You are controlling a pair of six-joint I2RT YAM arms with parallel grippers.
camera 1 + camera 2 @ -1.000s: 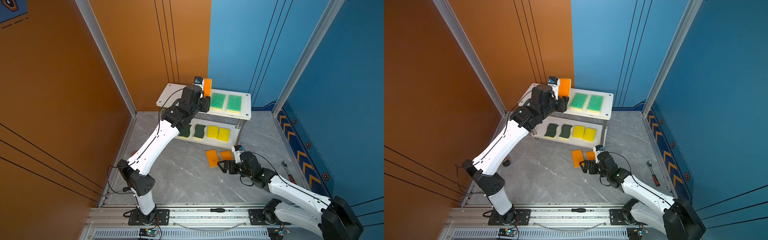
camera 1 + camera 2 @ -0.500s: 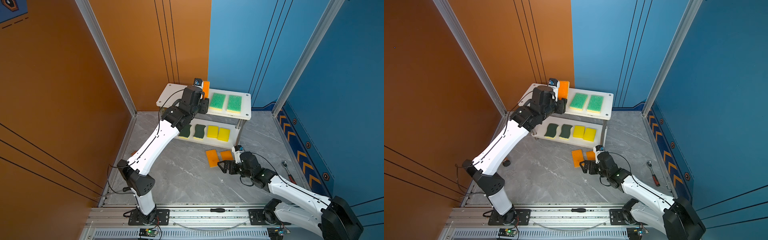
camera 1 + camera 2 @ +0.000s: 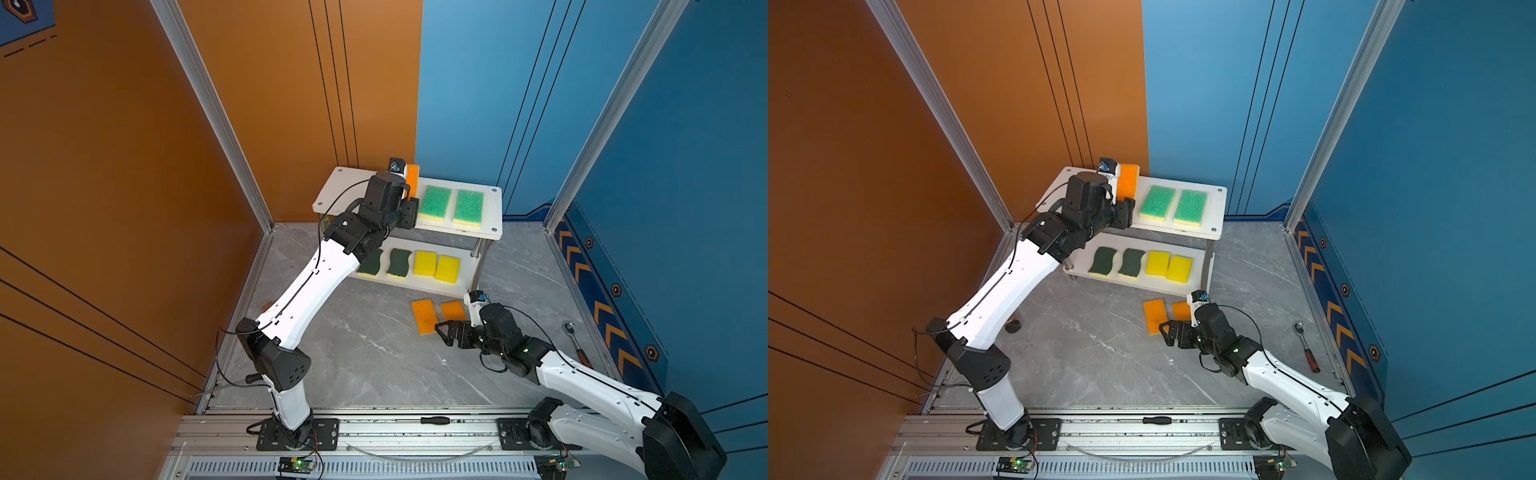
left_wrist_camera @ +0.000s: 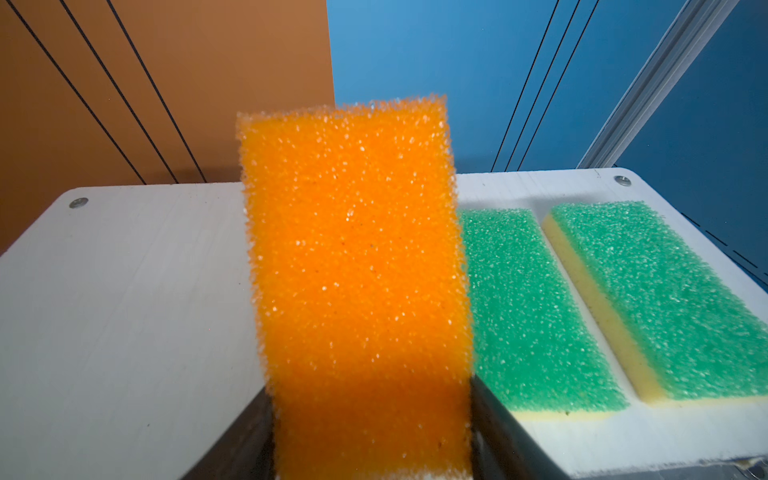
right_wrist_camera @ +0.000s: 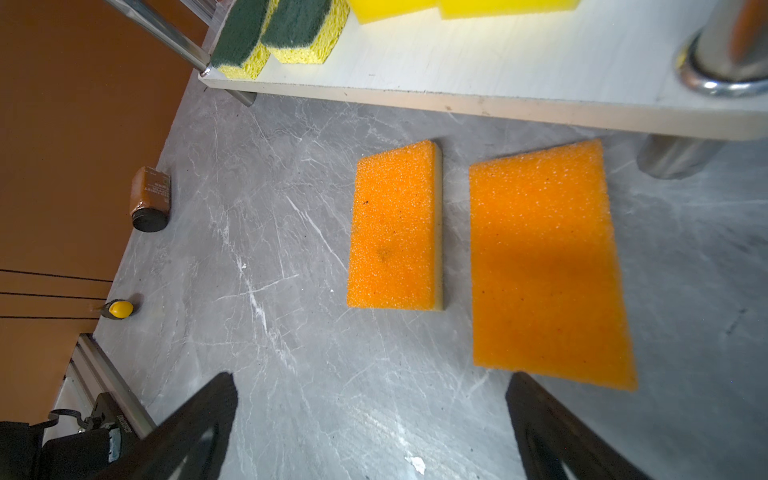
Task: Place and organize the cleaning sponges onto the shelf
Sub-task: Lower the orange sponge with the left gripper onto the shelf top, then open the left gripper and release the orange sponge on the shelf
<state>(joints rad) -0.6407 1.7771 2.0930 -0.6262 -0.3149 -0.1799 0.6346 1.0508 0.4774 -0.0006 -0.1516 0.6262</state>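
Orange-topped foam sponge [image 4: 357, 257] stands upright, clamped in left gripper [image 4: 370, 390], at top board of white two-tier shelf [image 4: 124, 311], beside two light-green-topped sponges [image 4: 528, 307]. Right gripper [image 5: 370, 378] gapes wide beside two flat orange sponges [image 5: 395, 228] on grey floor [image 5: 270, 249].

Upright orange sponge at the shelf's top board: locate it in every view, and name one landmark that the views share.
Top view: upright orange sponge over the top board, just left of the light-green sponge.
Top view: same spot.
Left wrist: fills the middle of the picture.
Right wrist: not in it.
Landmark: that light-green sponge, flat beside it; absent from the right wrist.
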